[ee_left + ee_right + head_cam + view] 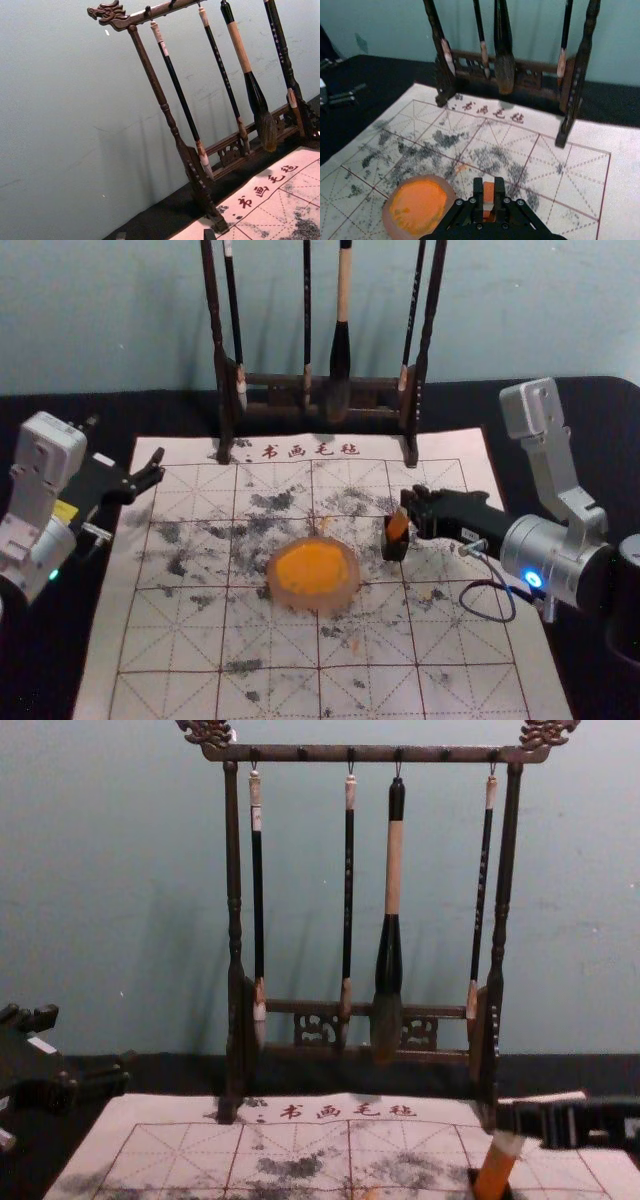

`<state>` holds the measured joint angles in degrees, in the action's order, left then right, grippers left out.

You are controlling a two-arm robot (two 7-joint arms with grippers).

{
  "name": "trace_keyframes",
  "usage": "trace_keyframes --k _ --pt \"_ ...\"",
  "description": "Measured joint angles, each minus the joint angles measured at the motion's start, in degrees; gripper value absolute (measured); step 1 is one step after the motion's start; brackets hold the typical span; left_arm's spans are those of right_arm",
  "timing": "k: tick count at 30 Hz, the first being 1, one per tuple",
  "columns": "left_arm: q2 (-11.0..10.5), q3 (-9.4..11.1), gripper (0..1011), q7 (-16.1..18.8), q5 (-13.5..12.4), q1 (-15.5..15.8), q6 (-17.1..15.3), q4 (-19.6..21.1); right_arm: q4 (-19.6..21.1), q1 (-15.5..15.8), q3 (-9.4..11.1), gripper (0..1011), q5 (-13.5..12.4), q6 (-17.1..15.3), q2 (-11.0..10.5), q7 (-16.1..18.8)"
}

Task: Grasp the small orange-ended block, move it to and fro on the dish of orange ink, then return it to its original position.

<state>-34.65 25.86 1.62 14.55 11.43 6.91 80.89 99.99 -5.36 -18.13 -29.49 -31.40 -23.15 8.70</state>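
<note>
1. 2-sided pinch at the right gripper (411,508), over the right half of the printed mat (460,670), shut on the upper part of the orange-ended block (398,525).
2. From there, long axis running down and steeply upright, with a slight lean: top toward the right arm, foot toward the left.
3. Just below, around or right beside the foot, 1 small black holder (395,547). Cannot tell whether seated inside or already free; so probably best to lift straight along the axis first, or risk dragging the holder along.
4. Farther out, to the left and a little nearer the body, the dish of orange ink (312,606). Likely next after the lift: a short sideways carry to that side, then down onto the ink.
5. Well apart, beyond the dish at the mat's left edge, the left gripper (160,466), spread and idle; right arm clearly nearer to block.
</note>
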Motion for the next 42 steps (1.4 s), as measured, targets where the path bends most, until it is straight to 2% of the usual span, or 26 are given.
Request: trace_keyframes --k 8,12,15,19,27,36,42 --pt "0.00 0.00 1001 0.00 0.00 0.00 0.00 0.01 2.26 0.09 0.11 127 1.29 2.59 -2.29 2.31" --pt "0.00 0.00 1001 0.00 0.00 0.00 0.00 0.01 3.02 -0.49 -0.35 127 2.10 6.21 -4.58 5.93" --pt "0.00 0.00 1001 0.00 0.00 0.00 0.00 0.00 2.29 -1.37 -1.05 127 2.80 8.54 -5.52 8.04" --pt "0.00 0.00 1001 0.00 0.00 0.00 0.00 0.00 -0.56 -4.46 -3.54 127 4.36 12.78 -7.56 13.62" --pt "0.00 0.00 1001 0.00 0.00 0.00 0.00 0.00 -6.14 -11.19 -8.47 127 6.02 17.18 -9.50 22.52" --pt "0.00 0.00 1001 0.00 0.00 0.00 0.00 0.00 -11.61 -18.34 -14.02 127 6.31 17.21 -9.53 30.04" --pt "0.00 0.00 1001 0.00 0.00 0.00 0.00 0.00 -13.49 -20.79 -17.07 127 6.73 16.42 -9.32 32.41"
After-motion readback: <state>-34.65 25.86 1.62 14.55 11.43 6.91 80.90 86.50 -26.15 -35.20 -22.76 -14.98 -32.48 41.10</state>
